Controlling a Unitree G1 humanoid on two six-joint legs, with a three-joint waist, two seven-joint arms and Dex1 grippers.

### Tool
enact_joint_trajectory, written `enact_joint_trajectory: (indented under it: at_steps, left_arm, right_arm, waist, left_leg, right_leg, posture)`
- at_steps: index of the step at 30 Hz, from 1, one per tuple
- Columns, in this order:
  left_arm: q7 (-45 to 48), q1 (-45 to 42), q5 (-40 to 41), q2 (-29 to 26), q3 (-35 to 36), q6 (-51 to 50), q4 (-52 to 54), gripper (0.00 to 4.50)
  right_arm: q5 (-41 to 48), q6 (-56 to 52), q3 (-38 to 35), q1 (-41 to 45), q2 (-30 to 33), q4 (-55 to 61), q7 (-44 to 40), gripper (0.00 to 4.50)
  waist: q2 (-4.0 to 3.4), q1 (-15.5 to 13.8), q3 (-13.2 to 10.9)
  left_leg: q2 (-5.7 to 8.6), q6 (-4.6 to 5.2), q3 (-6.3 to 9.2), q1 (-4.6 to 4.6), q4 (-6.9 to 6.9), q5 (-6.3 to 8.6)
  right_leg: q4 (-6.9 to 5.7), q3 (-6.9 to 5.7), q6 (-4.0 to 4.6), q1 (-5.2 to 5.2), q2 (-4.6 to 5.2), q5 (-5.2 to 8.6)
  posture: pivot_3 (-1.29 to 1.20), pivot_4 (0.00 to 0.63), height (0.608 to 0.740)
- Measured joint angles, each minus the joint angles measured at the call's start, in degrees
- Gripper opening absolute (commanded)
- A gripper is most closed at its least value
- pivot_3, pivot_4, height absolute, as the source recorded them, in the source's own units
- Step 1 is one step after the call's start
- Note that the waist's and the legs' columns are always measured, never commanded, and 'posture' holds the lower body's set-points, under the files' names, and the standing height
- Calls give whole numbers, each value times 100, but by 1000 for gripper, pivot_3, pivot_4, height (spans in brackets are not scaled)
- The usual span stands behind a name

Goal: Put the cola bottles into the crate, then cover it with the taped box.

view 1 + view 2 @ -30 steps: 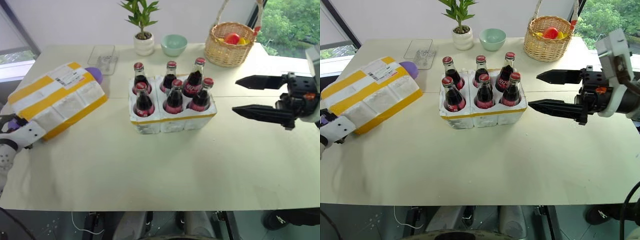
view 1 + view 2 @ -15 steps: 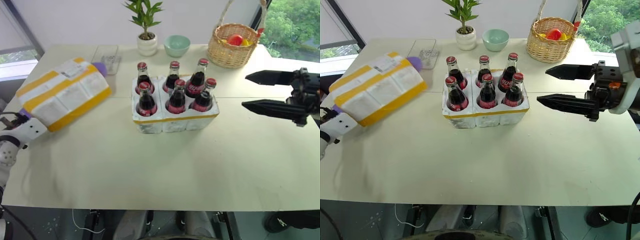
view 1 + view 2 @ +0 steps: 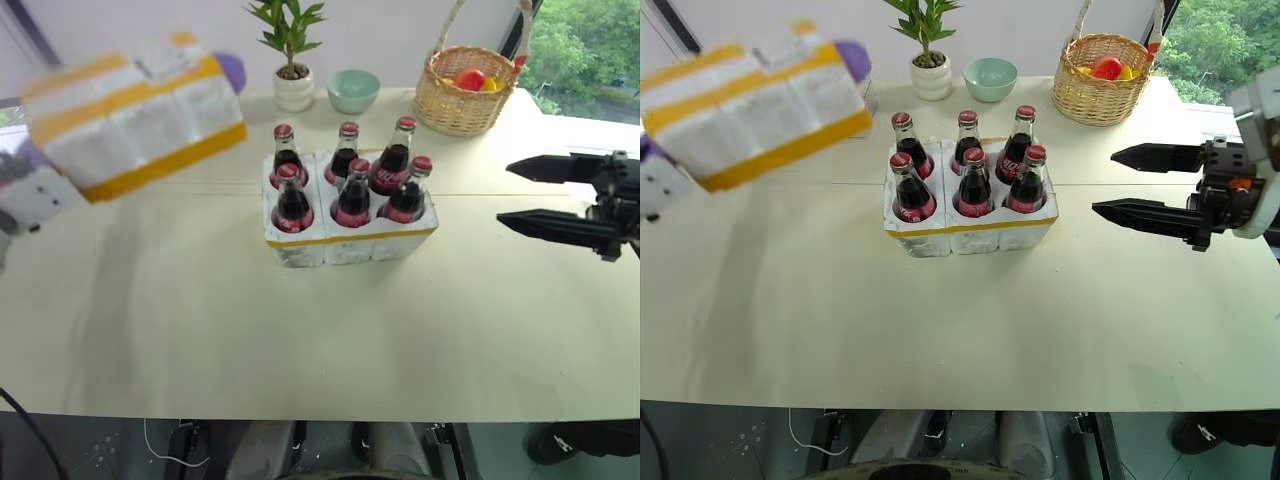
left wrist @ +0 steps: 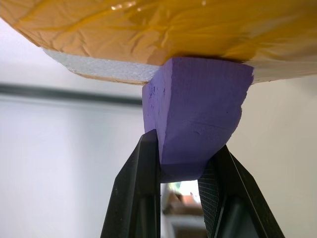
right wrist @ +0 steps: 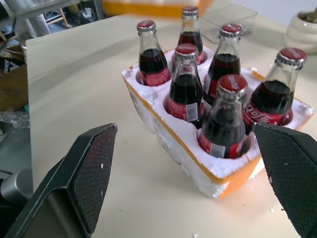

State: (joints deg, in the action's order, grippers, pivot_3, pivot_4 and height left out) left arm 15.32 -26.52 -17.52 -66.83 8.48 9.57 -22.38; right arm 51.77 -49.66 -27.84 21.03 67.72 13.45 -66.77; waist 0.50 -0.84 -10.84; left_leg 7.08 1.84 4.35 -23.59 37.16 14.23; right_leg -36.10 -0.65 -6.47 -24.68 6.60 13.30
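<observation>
We find six red-capped dark cola bottles [image 3: 350,190] standing in the low white styrofoam crate [image 3: 350,243] mid-table, our left gripper [image 4: 181,173] clamped on the purple end of the yellow-striped white taped box [image 3: 130,115] held aloft left of it, our right gripper [image 3: 520,195] spread wide, empty, right of the crate.

The taped box [image 3: 755,105] is white with broad yellow stripes and purple ends, the crate [image 3: 970,228] white with a yellow band, the cola bottles [image 3: 969,177] dark with red caps.
</observation>
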Motion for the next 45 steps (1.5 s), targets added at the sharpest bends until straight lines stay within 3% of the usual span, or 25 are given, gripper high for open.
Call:
enact_joint_trajectory:
  at_steps: [7, 16, 23, 29, 30, 31, 36, 41, 45]
  left_arm:
    - [1506, -1082, 437, -97, -267, -822, 1684, 831]
    - [2894, -1761, 267, 365, -1268, -2068, 3527, 831]
    - [3105, -2195, -197, 867, -1791, -2367, 3824, 831]
    - [3212, -2180, -709, 989, -2096, -2378, 3825, 831]
    - [3213, -2162, -793, 983, -2095, -2380, 3826, 1509]
    - [3215, -2140, -840, 979, -2095, -2383, 3826, 1773]
    - [3379, -1800, -931, 1038, -2055, -2565, 4029, 4303]
    - [3698, -1412, -801, 1128, -1999, -2886, 4293, 4457]
    - [3861, -1103, -518, 1002, -1519, -3075, 4380, 4457]
  right_arm:
    - [-92, 135, -1, -83, -164, -30, 54, 4500]
    - [-152, 260, 53, -162, -416, -77, 192, 4500]
    - [-169, 282, 65, -189, -580, -129, 312, 4500]
    - [-165, 283, 54, -246, -666, -123, 456, 4500]
    - [-164, 283, 52, -283, -677, -122, 467, 4500]
    - [-164, 283, 50, -307, -690, -122, 474, 4500]
    - [-160, 304, 9, -382, -700, -114, 530, 4500]
    - [-162, 387, 10, -361, -712, -128, 572, 4500]
    - [-170, 421, 35, -296, -728, -147, 574, 4500]
  waist:
    - [-5, 28, 0]
    - [0, 6, -3]
    - [1, 18, -3]
    - [2, 7, -4]
    - [2, 7, -4]
    - [2, 7, -4]
    - [0, 9, -3]
    - [2, 8, -4]
    - [0, 23, -3]
  left_leg:
    - [-1, 14, -2, 0, -1, -10]
    - [-2, 17, -2, 0, 10, -13]
    - [-2, 18, -2, 1, 13, -13]
    - [-2, 18, -1, 1, 15, -13]
    - [-2, 18, -1, 1, 14, -13]
    - [-2, 18, -1, 1, 14, -13]
    - [-2, 19, -1, 2, 15, -13]
    - [-2, 19, 0, 2, 16, -13]
    - [-3, 18, 0, 2, 14, -13]
  right_leg:
    - [-3, 1, 0, -2, -6, 0]
    - [-3, 0, -1, 5, -10, 0]
    - [-4, 0, -2, 8, -13, -1]
    - [-4, 0, -3, 9, -13, -1]
    - [-4, 0, -3, 9, -13, -1]
    - [-4, 0, -3, 9, -13, -1]
    - [-4, 0, -3, 9, -13, -1]
    - [-5, 0, -3, 9, -13, -1]
    - [-4, 0, -3, 8, -14, -1]
  posture:
    - [0, 150, 732]
    - [0, 150, 732]
    - [0, 150, 732]
    - [0, 150, 732]
    - [0, 150, 732]
    - [0, 150, 732]
    - [0, 150, 732]
    - [0, 150, 732]
    - [0, 150, 732]
